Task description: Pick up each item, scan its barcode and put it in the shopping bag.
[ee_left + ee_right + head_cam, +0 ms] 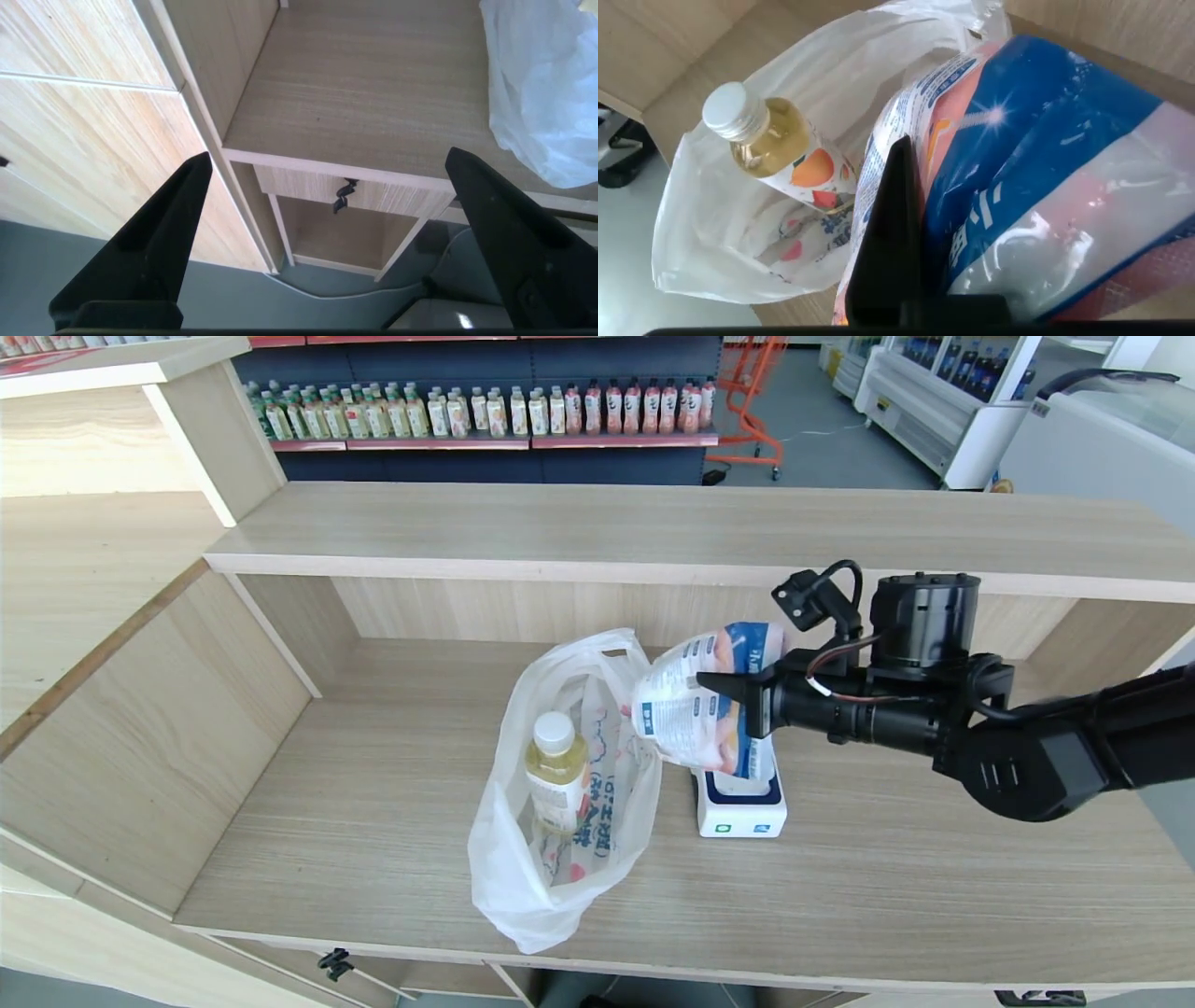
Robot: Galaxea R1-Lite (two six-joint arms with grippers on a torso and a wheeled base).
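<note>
Closest in, the right arm (1027, 756) is stretched across from 3 o'clock, forearm about level above the desk (887, 896) and wrist aimed at 9 o'clock. Its right claw (724, 695) is clamped on a soft packet (686, 714), held in the air over the scanner (742, 812), right at the bag (523, 868) rim's 3 o'clock side. My worry is that rim: it is limp, and the bulky packet could push it flat or snag the handle, so the packet ends up on the desk. It might also tip the bottle (557, 770) standing inside, or slip, since the grip looks to be on one edge. Down off the desk's front edge, the left claw (327, 159) hangs empty, jaws spread wide.
</note>
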